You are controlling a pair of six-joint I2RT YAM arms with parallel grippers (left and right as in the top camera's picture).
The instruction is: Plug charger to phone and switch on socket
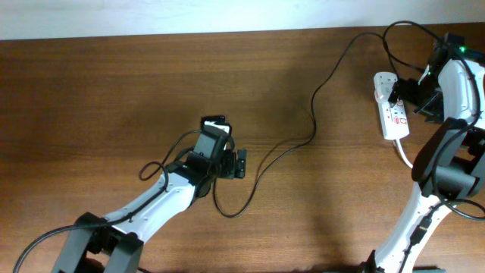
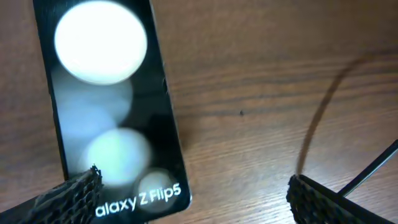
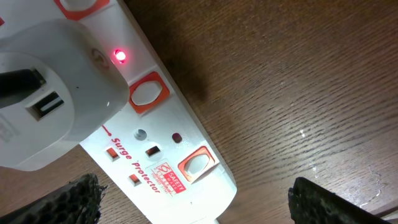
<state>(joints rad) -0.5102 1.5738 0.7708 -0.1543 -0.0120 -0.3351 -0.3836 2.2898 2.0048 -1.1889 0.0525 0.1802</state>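
The black phone (image 2: pixel 106 106) lies flat on the wooden table, its screen showing round white reflections and white text at the near end. My left gripper (image 2: pixel 193 202) hovers open over that end, one fingertip above the phone's corner, holding nothing. From above, the phone (image 1: pixel 214 123) peeks out just beyond the left gripper (image 1: pixel 220 148). The charger (image 1: pixel 326 76) is a thin black cable that runs from the socket (image 1: pixel 392 106) across the table and loops near my left arm; its tip is hidden. My right gripper (image 3: pixel 199 208) stands open over the socket (image 3: pixel 186 143), where a small red lamp (image 3: pixel 119 56) glows.
A white plug adapter (image 3: pixel 43 106) sits in the strip beside a red-framed switch (image 3: pixel 146 93); another switch (image 3: pixel 197 165) is near the strip's end. The strip's thick white cord (image 1: pixel 404 152) trails toward the right arm's base. Bare wood lies between the two arms.
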